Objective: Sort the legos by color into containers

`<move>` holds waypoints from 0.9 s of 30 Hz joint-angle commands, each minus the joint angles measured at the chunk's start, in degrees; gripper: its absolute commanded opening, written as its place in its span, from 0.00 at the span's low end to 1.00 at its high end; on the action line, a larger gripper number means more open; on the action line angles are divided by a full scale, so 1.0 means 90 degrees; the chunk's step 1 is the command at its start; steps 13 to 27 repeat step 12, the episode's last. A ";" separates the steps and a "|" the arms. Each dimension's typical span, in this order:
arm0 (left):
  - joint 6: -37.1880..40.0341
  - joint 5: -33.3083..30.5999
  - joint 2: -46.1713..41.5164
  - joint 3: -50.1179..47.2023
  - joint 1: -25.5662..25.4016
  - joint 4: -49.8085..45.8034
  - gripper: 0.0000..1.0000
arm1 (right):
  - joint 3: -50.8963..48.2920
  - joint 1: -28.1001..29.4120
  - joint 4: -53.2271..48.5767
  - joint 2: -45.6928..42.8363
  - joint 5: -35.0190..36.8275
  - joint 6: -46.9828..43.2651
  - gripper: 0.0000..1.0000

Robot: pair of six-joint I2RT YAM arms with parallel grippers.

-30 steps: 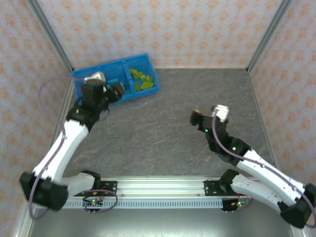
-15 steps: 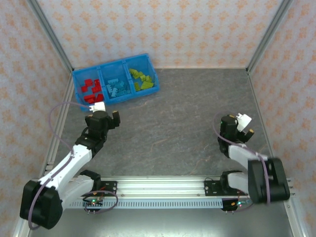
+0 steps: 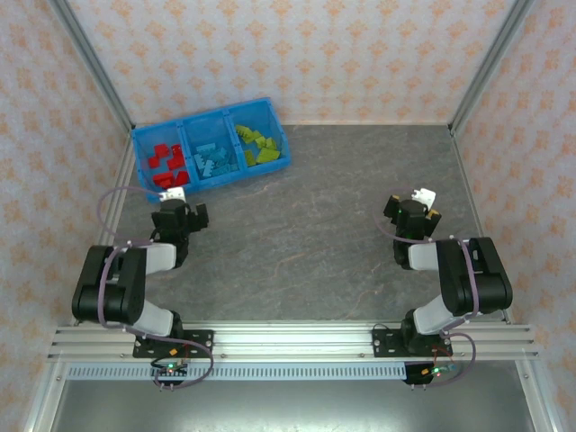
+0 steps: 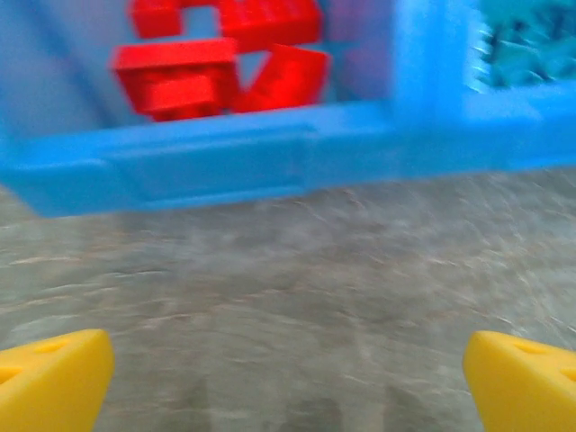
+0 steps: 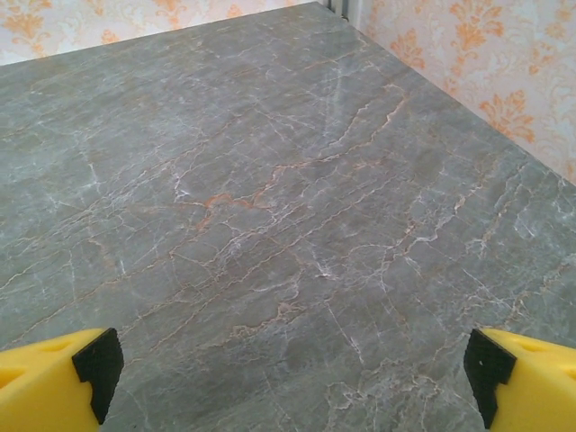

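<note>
Blue tray (image 4: 225, 166) | legos (image 3: 212, 158) sorted by colour | left pincer (image 4: 288, 387) spread | right pincer (image 5: 288, 378) spread

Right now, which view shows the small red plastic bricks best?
Top external: the small red plastic bricks lie whole and in focus in the left compartment of the long blue plastic tray. The left wrist view has them closer but blurred and cut off. The right wrist view faces grey tabletop.

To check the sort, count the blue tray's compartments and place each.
3, side by side in the blue tray: left holds red legos, middle light-blue legos, right yellow-green legos. None seems hidden.
</note>
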 commanded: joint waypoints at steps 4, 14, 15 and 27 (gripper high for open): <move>0.0364 0.0100 -0.0042 0.0020 -0.0156 0.0959 1.00 | 0.0099 0.0001 0.0146 -0.0061 -0.0201 -0.0124 0.99; 0.0377 0.0021 -0.0050 0.0047 -0.0203 0.0904 1.00 | 0.0071 0.0010 0.0129 -0.0137 0.0132 0.0007 0.99; 0.0377 0.0021 -0.0050 0.0047 -0.0203 0.0904 1.00 | 0.0071 0.0010 0.0129 -0.0137 0.0132 0.0007 0.99; 0.0377 0.0021 -0.0050 0.0047 -0.0203 0.0904 1.00 | 0.0071 0.0010 0.0129 -0.0137 0.0132 0.0007 0.99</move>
